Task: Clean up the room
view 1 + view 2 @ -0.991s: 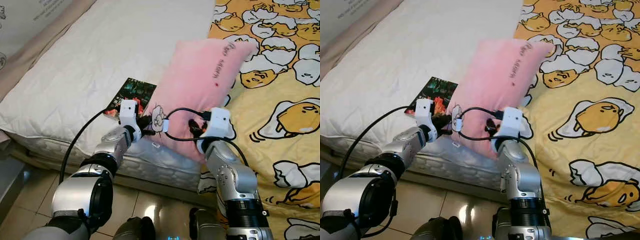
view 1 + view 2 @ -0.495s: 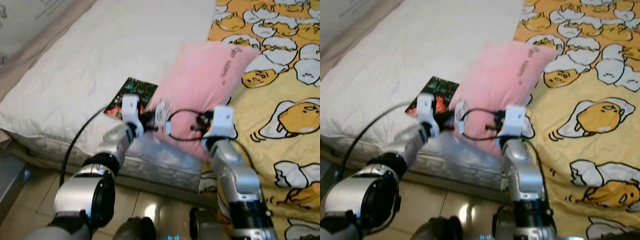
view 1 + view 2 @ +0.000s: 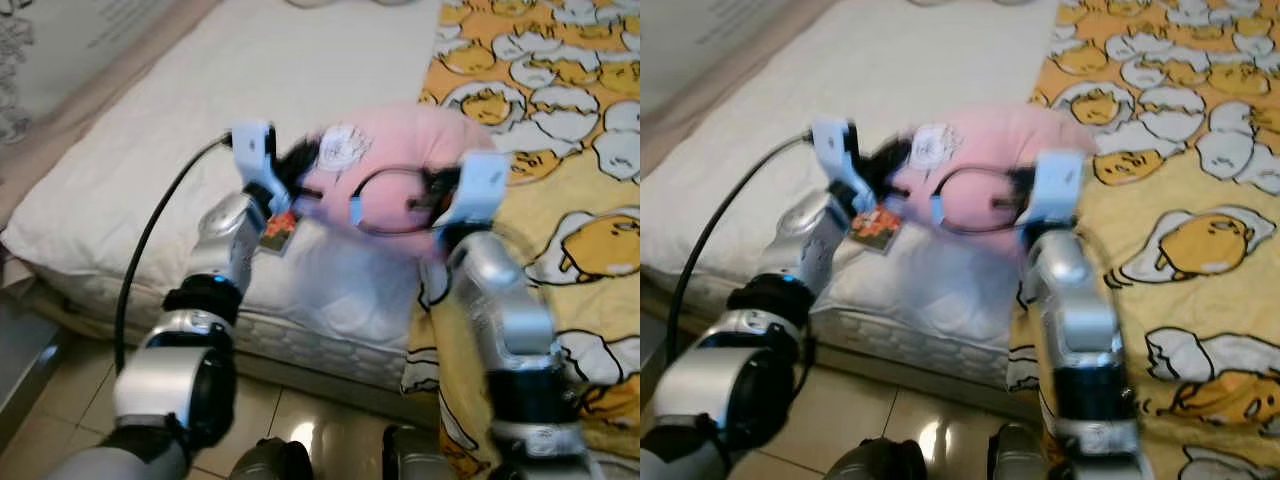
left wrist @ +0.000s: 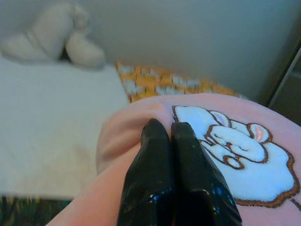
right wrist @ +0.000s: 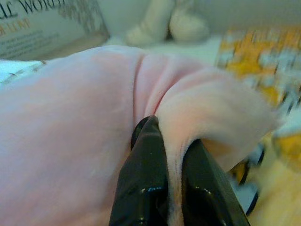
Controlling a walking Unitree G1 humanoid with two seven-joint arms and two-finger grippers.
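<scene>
A pink pillow point(image 3: 400, 160) with a white sheep patch point(image 4: 235, 155) hangs in the air above the near edge of the bed, held between both arms. My left gripper point(image 4: 170, 129) is shut on the pillow's edge beside the patch. My right gripper point(image 5: 167, 141) is shut on a pinched fold of the pink fabric at the pillow's other end. In the eye views the pillow is blurred and sits between my left gripper point(image 3: 300, 160) and my right gripper point(image 3: 435, 190).
A white quilt point(image 3: 150, 150) covers the bed's left half; a yellow sheet point(image 3: 590, 190) with cartoon eggs covers the right. A dark printed card point(image 3: 278, 230) peeks out under my left arm. A white plush toy point(image 4: 51, 40) lies at the bed's far end. Tiled floor point(image 3: 60, 400) lies below.
Both arms have raised the pillow off the bed and carried it farther over the mattress. The picture has blurred and the card is now mostly hidden by my left arm.
</scene>
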